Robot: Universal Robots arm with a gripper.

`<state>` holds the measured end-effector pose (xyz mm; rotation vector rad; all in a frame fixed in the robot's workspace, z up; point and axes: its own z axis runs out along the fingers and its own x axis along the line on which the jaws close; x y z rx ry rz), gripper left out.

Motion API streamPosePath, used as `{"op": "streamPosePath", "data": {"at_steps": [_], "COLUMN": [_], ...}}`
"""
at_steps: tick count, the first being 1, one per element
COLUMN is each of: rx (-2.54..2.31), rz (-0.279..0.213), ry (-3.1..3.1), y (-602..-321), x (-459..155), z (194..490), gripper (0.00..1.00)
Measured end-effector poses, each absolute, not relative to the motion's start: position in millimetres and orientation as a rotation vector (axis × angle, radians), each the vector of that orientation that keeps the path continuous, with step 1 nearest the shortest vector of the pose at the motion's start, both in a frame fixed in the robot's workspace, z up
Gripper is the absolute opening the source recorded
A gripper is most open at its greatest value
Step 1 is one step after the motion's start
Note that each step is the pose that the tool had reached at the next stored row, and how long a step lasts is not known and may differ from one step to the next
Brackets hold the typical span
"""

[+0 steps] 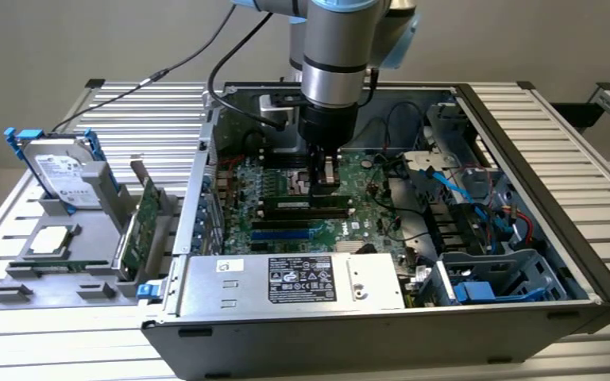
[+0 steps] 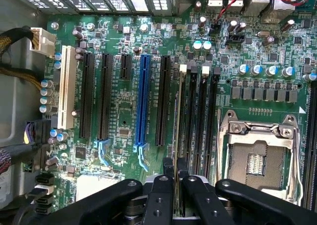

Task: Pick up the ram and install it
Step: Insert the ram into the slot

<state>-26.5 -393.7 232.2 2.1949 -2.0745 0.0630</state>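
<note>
Green ram (image 2: 177,111) clamped edge-on in the gripper (image 2: 175,164), seemingly right above a black slot (image 2: 191,116); hold it upright, ends matched, and press down evenly.

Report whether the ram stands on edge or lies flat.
On edge: the ram presents its thin edge, pinched in the gripper, by the black slots.

In the exterior view the computer case (image 1: 559,214) sits centre and right on the table (image 1: 581,127), with the tray (image 1: 61,278) at frame left. On the tray, the hard drive (image 1: 59,171) is upper left, the processor chip (image 1: 53,240) lower left, and the expansion card (image 1: 144,218) beside the case. Inside, the power supply (image 1: 295,279) lies below the motherboard (image 1: 273,230). Mid-frame, the gripper (image 1: 326,186) hangs over the memory slots (image 2: 200,116), the ram (image 2: 177,116) between its fingers (image 2: 159,185), seemingly lined up with one slot.
</note>
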Motion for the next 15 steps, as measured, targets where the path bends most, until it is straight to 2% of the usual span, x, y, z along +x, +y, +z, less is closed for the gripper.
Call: {"op": "streamPosePath", "data": {"at_steps": [15], "rx": [2.201], "rz": [0.051], "ry": [-2.081], "y": [-394.2], "x": [-26.5], "z": [228.5], "gripper": [0.14]}}
